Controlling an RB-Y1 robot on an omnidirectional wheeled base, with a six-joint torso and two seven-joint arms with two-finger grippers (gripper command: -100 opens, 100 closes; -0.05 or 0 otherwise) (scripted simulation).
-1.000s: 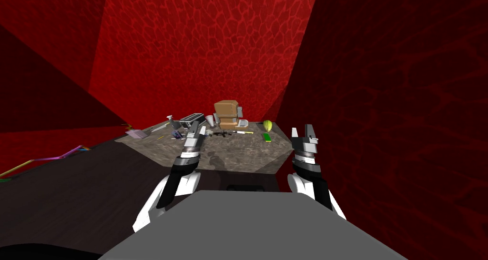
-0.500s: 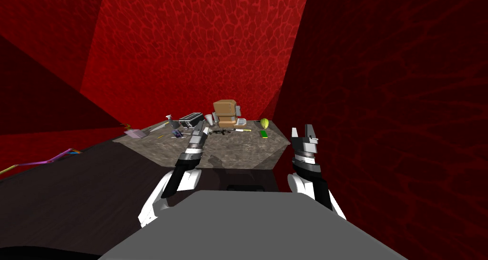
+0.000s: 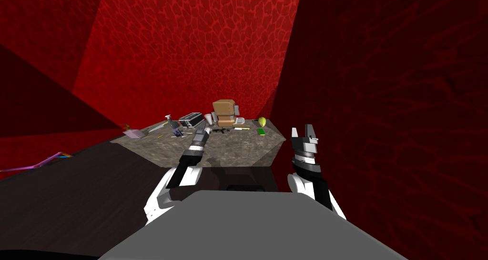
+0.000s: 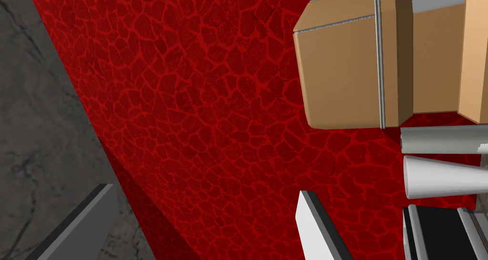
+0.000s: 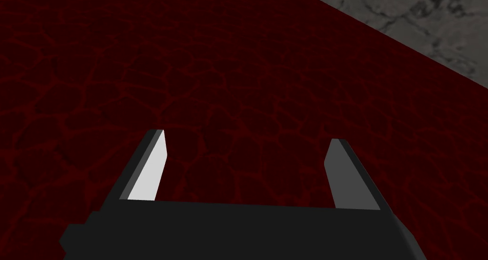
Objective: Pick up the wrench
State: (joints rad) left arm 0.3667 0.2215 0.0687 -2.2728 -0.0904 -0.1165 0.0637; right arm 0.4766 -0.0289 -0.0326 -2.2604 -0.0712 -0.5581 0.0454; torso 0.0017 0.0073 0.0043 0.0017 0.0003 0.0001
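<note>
Wrench: we take it to be the small dark tool [image 3: 220, 130] lying flat on the stone-patterned desk [image 3: 228, 152], just left of and slightly below the centre of the head view and in front of the brown box [image 3: 225, 110]; it is too small there for us to confirm its shape. Our left claw [image 3: 204, 128] hangs over the desk just left of that tool in the frame, apart from it. In the left wrist view its fingers [image 4: 76, 224] stand wide apart with nothing between them, and past them we see the red cracked-pattern wall [image 4: 214, 105], the brown box in the upper right and two pale grey cups [image 4: 443, 181] below the box. A dark slotted appliance [image 3: 190, 120] stands left of the cups in the head view, and a yellow-green fruit [image 3: 261, 122] lies near the desk's far right corner. Our right claw [image 3: 305, 133] is raised at right of centre, off the desk's right edge; its fingers [image 5: 150, 171] are likewise spread and empty.
</note>
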